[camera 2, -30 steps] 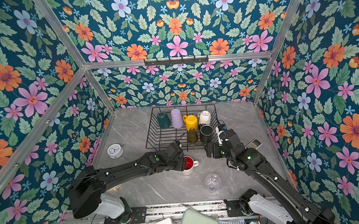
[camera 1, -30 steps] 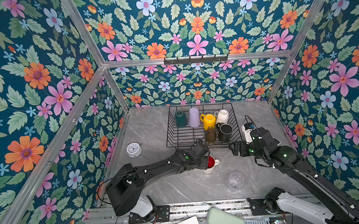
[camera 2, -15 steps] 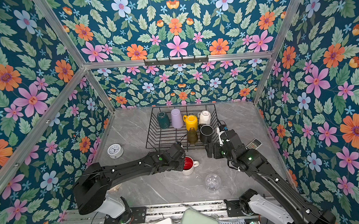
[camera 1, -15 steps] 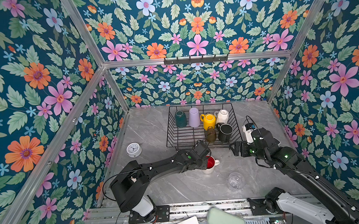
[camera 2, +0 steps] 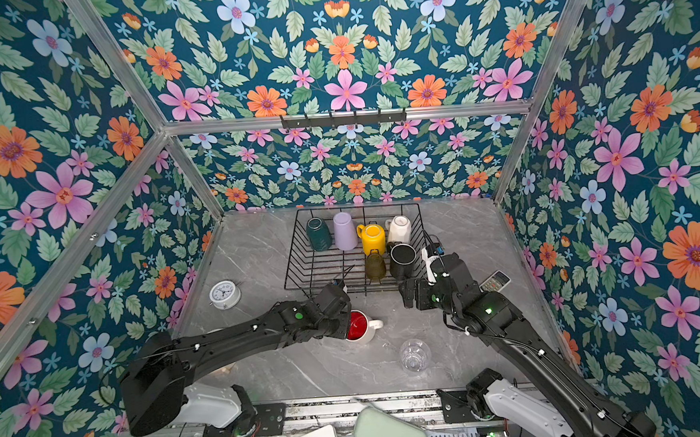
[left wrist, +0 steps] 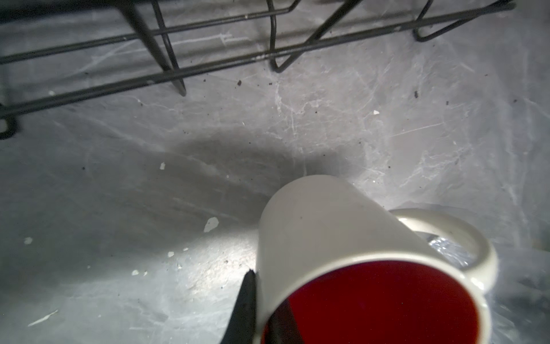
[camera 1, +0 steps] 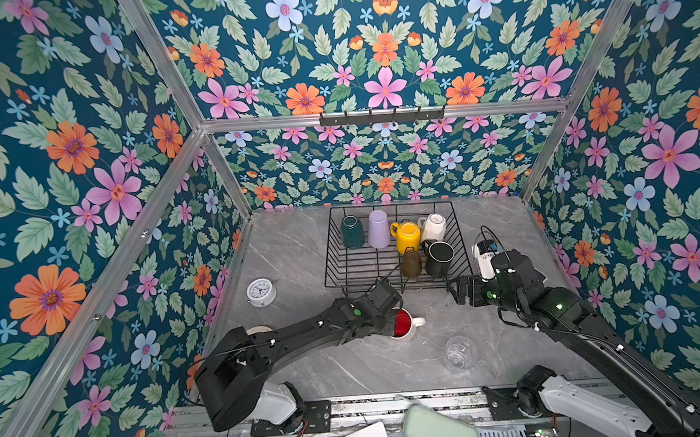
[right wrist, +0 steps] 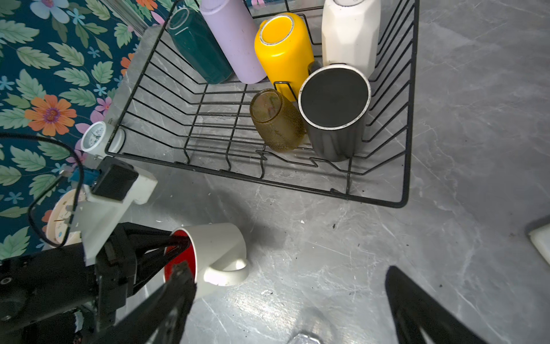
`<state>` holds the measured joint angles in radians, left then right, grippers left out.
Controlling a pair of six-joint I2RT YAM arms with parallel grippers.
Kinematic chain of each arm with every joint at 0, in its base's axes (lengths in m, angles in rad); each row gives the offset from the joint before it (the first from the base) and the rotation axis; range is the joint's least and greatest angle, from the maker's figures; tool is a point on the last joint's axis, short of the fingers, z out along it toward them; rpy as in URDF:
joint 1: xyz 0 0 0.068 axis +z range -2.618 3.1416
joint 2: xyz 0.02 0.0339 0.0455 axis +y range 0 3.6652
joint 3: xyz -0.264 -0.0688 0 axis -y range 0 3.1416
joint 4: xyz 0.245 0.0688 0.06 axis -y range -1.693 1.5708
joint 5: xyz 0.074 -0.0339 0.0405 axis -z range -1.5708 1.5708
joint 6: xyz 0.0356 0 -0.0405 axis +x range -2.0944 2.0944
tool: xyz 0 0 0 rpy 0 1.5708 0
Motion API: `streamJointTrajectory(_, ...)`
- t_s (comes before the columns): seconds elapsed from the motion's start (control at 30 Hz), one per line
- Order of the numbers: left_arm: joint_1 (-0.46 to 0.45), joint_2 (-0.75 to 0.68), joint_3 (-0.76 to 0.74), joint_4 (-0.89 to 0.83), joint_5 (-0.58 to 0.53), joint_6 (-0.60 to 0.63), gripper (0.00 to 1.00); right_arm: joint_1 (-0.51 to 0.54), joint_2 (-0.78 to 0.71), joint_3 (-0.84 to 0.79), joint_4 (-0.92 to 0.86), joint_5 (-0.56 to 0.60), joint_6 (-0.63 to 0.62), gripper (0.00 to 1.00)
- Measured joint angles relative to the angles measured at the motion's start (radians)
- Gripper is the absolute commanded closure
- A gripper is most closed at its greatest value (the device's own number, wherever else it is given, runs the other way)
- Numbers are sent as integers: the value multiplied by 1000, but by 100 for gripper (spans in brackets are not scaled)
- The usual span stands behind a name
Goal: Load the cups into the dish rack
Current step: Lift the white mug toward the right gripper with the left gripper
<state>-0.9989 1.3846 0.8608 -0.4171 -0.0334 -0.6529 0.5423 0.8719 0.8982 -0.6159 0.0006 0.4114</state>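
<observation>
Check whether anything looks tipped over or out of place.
The white mug with a red inside stands roughly upright on the grey marble table, outside the black wire dish rack, its rim pinched by the left gripper.

3 teal floral walls (camera 1: pixel 383 38), alu frame (camera 1: pixel 251 123), grey marble tabletop (camera 1: pixel 292 248), blk hook rail (camera 1: pixel 381 118) on back wall.

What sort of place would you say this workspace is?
Probably a staged robot test cell, not a real kitchen: floral-printed walls on an aluminium frame enclose a marble-look tabletop, with the left arm and right arm mounted along its front edge, facing a dish rack.
</observation>
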Motion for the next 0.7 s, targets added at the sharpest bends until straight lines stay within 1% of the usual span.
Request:
streamJointTrajectory(0.1,29,-111,-51,29,54,-3,100,0,-27,-9,34,-29,0,1)
streamJointTrajectory(0.2,94,-236,-124,82,123,-18,100,0,-58,-29,80,-77,-3,1)
streamJointTrajectory(0.33,206,-386,-215,170,263,-51,100,0,-95,-60,167,-165,-11,1)
streamJointTrajectory(0.43,270,-471,-258,243,377,-83,100,0,-119,-81,240,-242,-28,1)
streamJointTrajectory(0.53,314,-510,-287,338,497,-130,100,0,-129,-95,320,-325,-48,1)
streamJointTrajectory(0.7,357,-502,-348,526,670,-253,100,0,-118,-122,452,-444,-82,1)
